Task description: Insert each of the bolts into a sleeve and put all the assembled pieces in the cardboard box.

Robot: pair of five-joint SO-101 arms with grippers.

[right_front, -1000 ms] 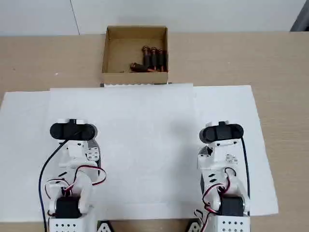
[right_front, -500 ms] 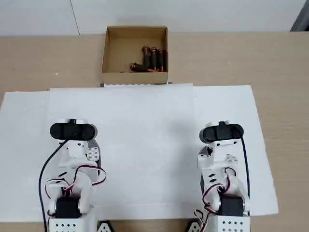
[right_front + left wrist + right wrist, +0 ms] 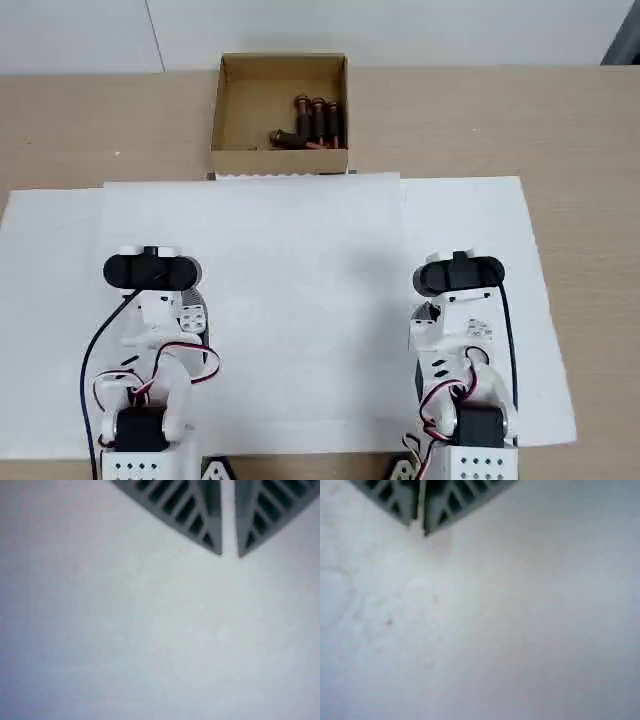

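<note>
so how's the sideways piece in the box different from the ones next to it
Pose: the sideways piece lies along the box's wall nearest the arms; the other pieces lie side by side, pointing away from the arms. Place: the sideways piece is left of the other pieces, at their near ends. Both are dark brown and in the box's right half.

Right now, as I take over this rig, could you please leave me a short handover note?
Left gripper: shut, holding nothing, above the white paper.
Right gripper: shut, holding nothing, above the same paper.
Assembled pieces: clustered together in the cardboard box, beyond the paper's far edge.
Done: every piece I can see lies in the box.
Left: probably nothing; confirm the count.
</note>
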